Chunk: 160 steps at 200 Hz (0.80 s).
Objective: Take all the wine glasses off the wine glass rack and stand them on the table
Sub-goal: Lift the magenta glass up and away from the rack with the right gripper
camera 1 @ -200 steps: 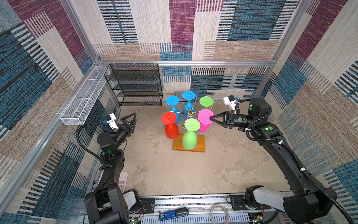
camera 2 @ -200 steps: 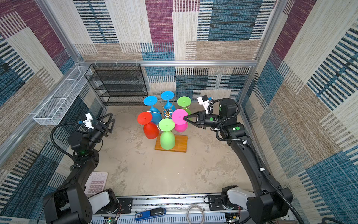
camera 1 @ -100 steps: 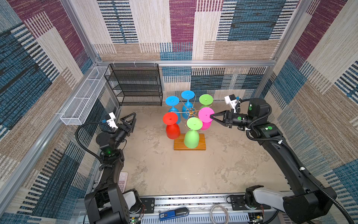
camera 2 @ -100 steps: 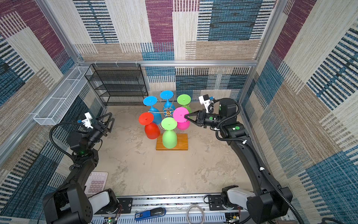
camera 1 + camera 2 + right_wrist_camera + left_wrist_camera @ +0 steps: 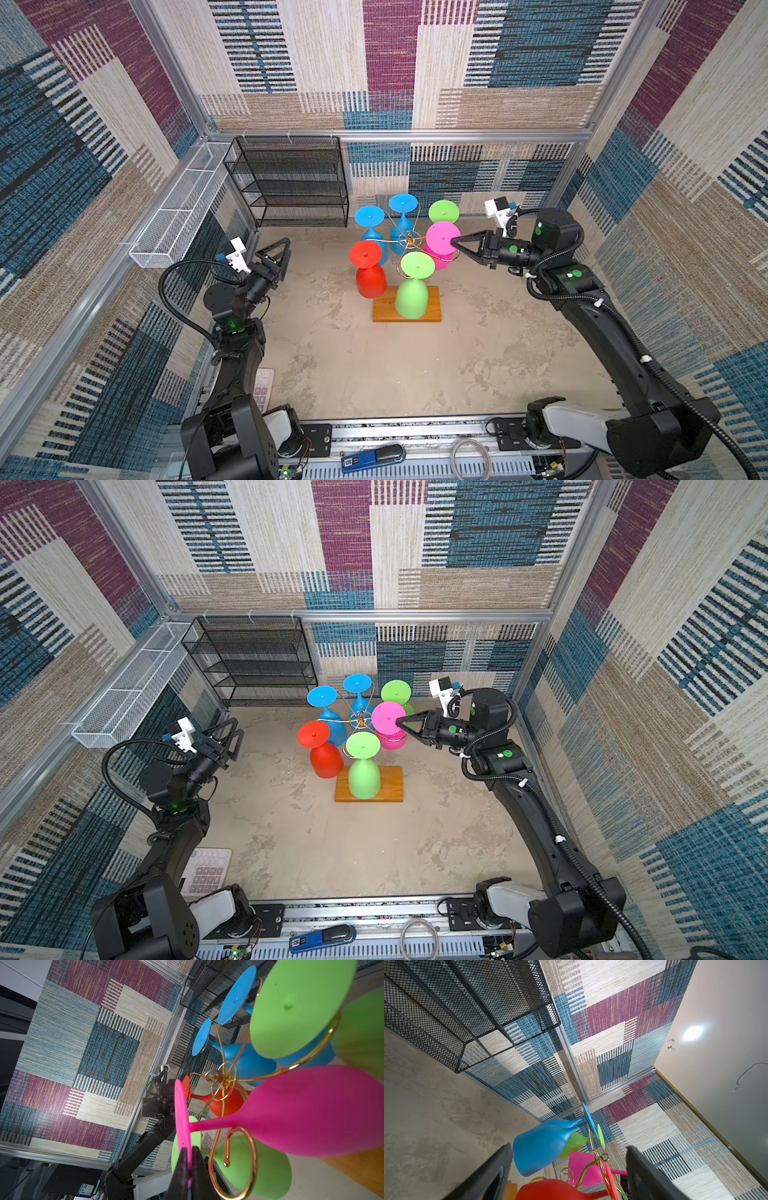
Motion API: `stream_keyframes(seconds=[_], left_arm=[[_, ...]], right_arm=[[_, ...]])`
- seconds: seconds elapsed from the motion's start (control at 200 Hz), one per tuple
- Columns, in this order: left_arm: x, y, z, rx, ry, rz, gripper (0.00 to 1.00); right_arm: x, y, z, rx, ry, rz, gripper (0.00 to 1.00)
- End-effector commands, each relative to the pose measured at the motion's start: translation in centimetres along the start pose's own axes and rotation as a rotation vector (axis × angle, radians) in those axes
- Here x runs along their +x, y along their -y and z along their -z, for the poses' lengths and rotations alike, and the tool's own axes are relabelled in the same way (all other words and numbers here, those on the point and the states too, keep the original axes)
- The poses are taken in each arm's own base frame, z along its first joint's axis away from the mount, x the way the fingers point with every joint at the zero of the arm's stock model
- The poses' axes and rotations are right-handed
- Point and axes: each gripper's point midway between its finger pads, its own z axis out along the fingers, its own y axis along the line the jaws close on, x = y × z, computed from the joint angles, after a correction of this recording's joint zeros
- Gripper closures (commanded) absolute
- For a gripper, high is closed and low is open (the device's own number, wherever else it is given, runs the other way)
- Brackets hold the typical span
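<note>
The right gripper (image 5: 189,1159) pinches the foot rim of the magenta plastic wine glass (image 5: 311,1113). Its stem seems just outside the gold wire wine glass rack (image 5: 220,1080) scroll, so the pull should run outward and level. The left gripper (image 5: 277,254) stands wide open.

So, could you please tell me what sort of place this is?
Probably a robot test cell: an aluminium frame hung with patterned panels, a left arm and right arm on a front rail, and a wine glass rack staged on the table.
</note>
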Motion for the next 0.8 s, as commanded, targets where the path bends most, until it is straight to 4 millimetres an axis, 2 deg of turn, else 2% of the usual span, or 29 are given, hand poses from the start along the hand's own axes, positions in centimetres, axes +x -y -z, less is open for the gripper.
stream_keyframes(seconds=[0.0, 0.391, 0.796], left_arm=[[0.0, 1.8, 0.0, 0.054, -0.014, -0.041, 0.12], [-0.3, 3.0, -0.1, 0.084, -0.017, -0.061, 0.12], [-0.5, 4.1, -0.1, 0.105, -0.02, -0.076, 0.13]], right_arm=[[-1.0, -0.3, 0.0, -0.003, 0.047, 0.028, 1.0], [-0.9, 1.1, 0.4, 0.043, 0.076, -0.007, 1.0], [-1.3, 1.9, 2.2, 0.063, 0.138, -0.036, 1.0]])
